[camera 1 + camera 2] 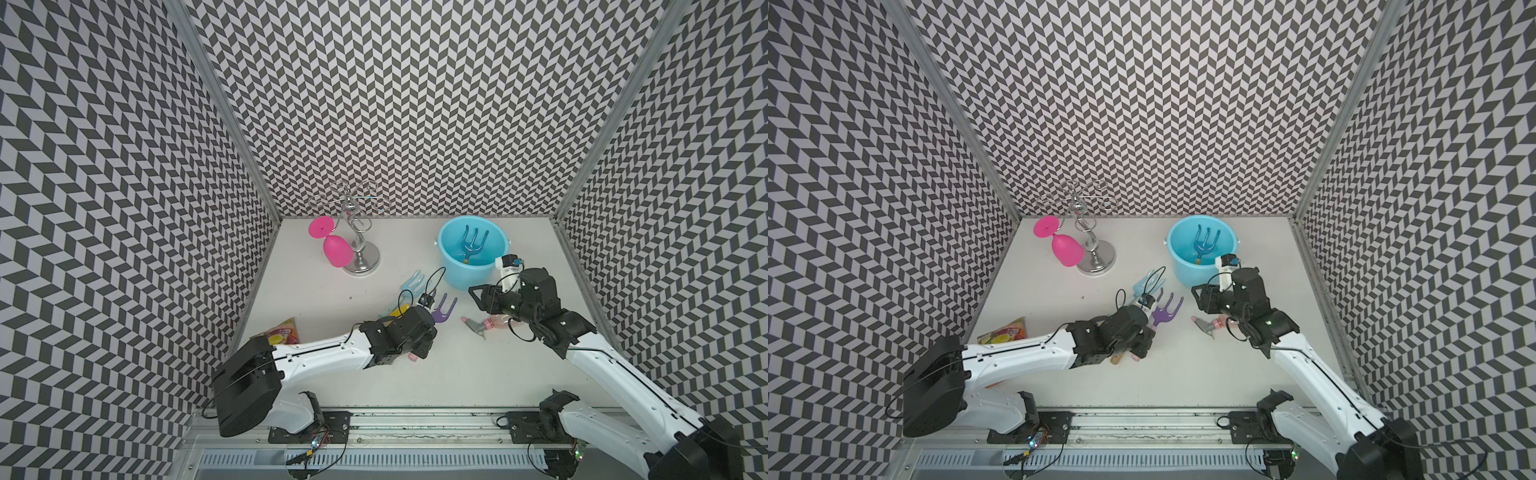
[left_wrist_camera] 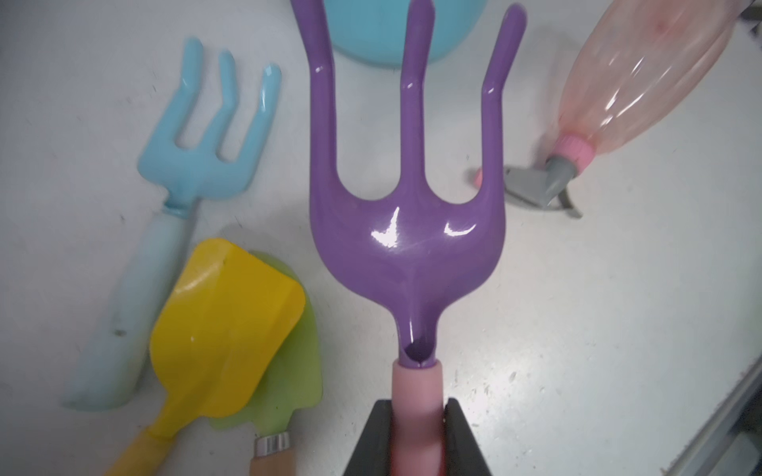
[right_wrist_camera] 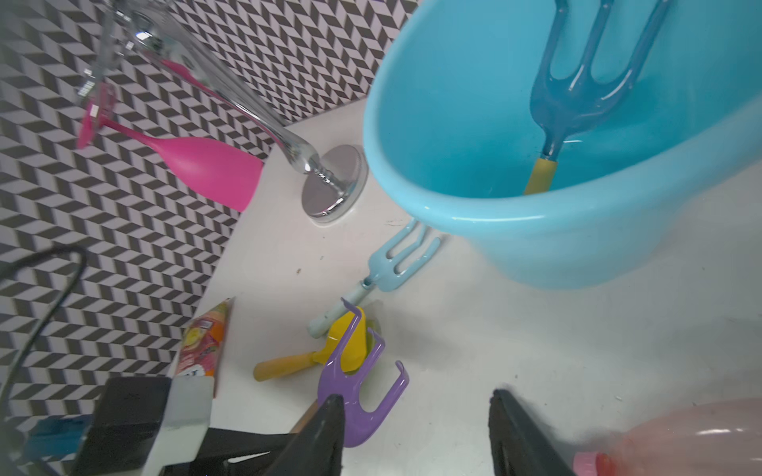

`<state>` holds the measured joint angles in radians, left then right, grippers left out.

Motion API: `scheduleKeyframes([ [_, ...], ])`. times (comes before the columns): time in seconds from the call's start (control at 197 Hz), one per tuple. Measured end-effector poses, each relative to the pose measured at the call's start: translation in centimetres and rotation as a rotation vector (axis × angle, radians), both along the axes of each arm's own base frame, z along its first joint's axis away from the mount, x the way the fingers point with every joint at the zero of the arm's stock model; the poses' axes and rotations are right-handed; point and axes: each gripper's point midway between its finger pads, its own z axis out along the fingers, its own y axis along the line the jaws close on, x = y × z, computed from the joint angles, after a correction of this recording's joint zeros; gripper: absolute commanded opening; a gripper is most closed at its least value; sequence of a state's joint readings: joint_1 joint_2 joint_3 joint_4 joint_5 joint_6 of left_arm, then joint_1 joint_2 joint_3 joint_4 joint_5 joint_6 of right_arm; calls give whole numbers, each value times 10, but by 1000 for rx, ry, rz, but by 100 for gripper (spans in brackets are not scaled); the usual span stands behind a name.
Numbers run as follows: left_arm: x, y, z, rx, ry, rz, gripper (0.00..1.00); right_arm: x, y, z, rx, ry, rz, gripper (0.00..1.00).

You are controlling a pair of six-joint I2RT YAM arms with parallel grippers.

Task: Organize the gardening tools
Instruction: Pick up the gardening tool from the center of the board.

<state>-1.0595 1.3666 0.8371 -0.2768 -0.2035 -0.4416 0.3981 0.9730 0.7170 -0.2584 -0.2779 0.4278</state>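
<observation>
My left gripper (image 2: 417,406) is shut on the pink handle of the purple rake (image 2: 408,247), whose tines point toward the blue bucket (image 1: 473,274). The same rake (image 1: 444,309) shows in both top views, just ahead of the left wrist. Beside it lie the pale blue fork (image 2: 198,165) and the yellow scoop (image 2: 226,325), which rests on the green trowel (image 2: 292,371). A blue rake (image 1: 475,243) stands inside the bucket. The pink spray bottle (image 1: 486,326) lies on the table under my right arm. My right gripper (image 3: 416,395) is open and holds nothing, between bucket and bottle.
A pink wine glass (image 1: 334,249) hangs from a chrome stand (image 1: 361,257) at the back left. An orange candy packet (image 1: 284,330) lies by the left wall, partly under my left arm. Patterned walls close three sides.
</observation>
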Motion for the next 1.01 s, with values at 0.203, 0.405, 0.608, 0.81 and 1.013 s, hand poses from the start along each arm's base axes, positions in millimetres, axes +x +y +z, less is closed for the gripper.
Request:
scheduleKeyframes([
  [0.203, 11, -3, 51, -120, -115, 27, 0, -17, 22, 49, 151, -118, 141, 65],
  [0.405, 21, -10, 81, -188, -183, 40, 0, -32, 38, 77, 253, -179, 260, 65],
  [0.608, 25, -10, 103, -239, -229, 64, 0, -38, 43, 78, 288, -168, 299, 65],
  [0.81, 25, -12, 121, -288, -265, 55, 0, -39, 51, 77, 329, -149, 337, 61],
  [1.013, 20, -20, 131, -321, -291, 23, 0, -37, 64, 65, 341, -91, 385, 56],
])
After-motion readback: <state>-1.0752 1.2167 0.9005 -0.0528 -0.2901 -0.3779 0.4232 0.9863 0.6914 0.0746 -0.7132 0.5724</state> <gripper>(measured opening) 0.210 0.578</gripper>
